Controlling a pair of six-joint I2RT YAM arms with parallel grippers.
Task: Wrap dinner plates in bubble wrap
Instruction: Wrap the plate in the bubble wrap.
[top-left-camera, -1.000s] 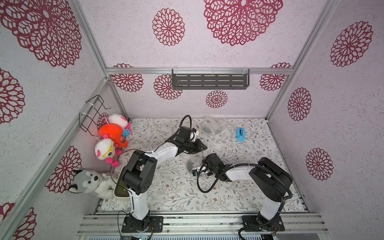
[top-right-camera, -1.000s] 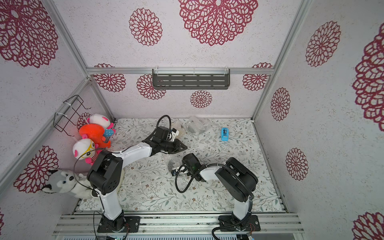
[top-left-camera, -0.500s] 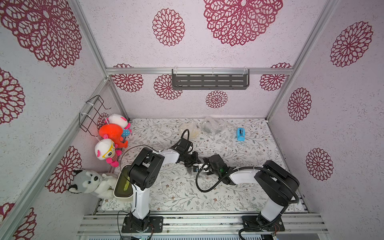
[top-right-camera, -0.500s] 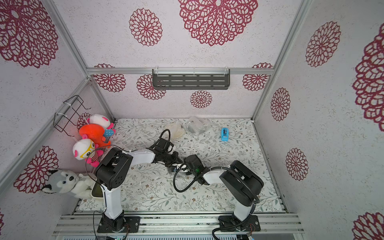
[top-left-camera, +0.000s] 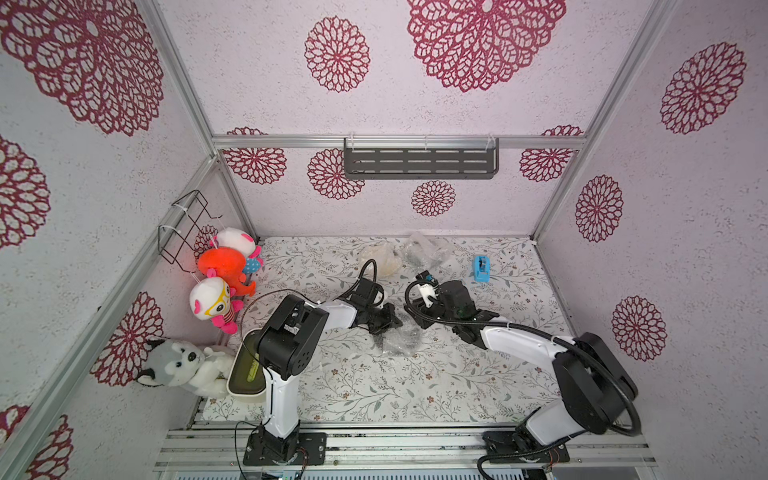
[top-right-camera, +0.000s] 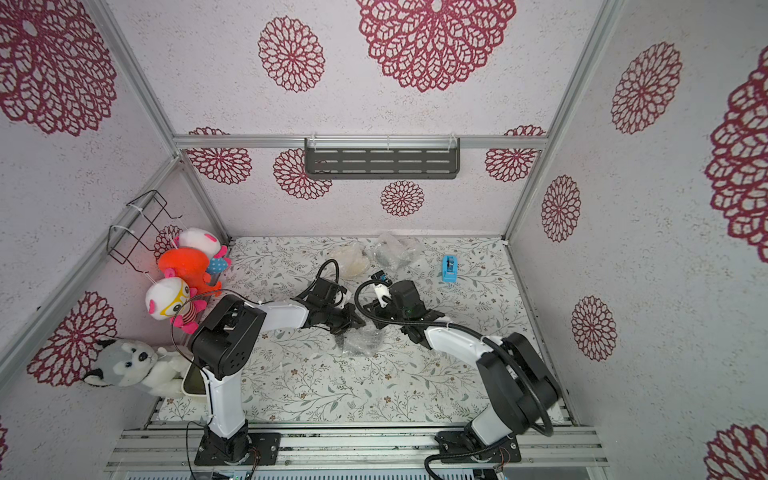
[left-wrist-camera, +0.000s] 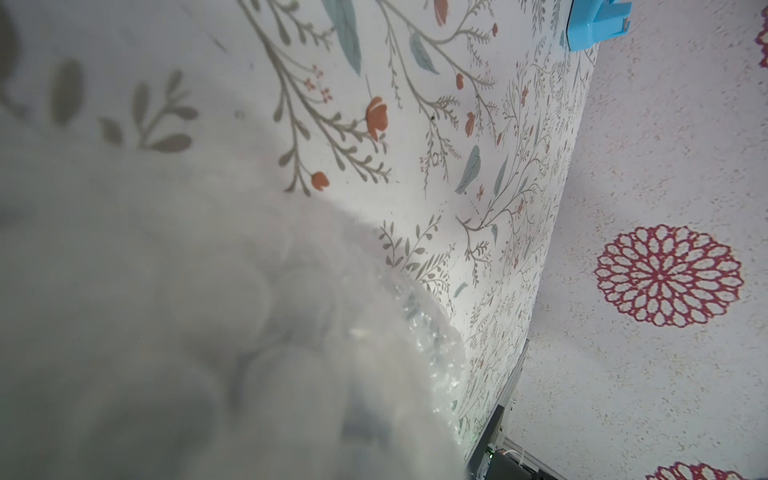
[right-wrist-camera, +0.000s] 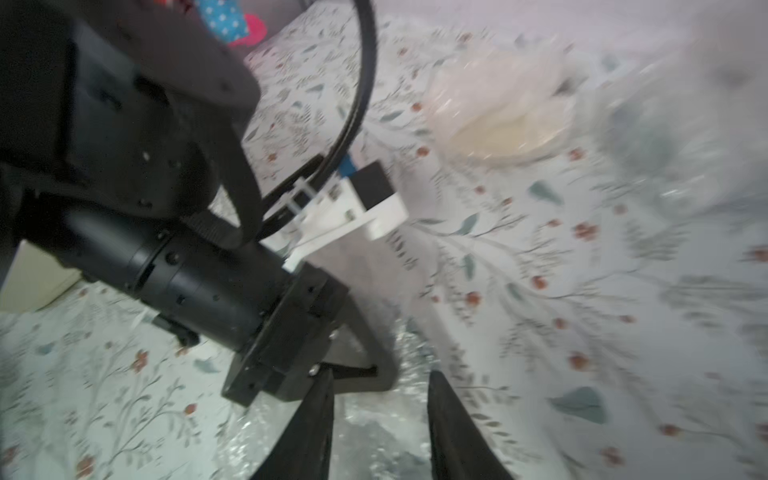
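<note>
Tape dispenser (top-left-camera: 481, 269), wrapped cream plate (top-left-camera: 380, 261) beyond crumpled bubble wrap (top-left-camera: 401, 340)

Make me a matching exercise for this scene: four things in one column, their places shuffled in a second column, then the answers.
1. small blue plastic tape dispenser
2. grey-and-white husky plush toy
3. dark grey slotted metal shelf
4. crumpled clear bubble wrap bundle

A. hung on the back wall
B. middle of the floral table
C. beside the cream rounded tub
D. apart from everything, toward the table's back

Pairs: 1-D, 2-C, 3-A, 4-B.
</note>
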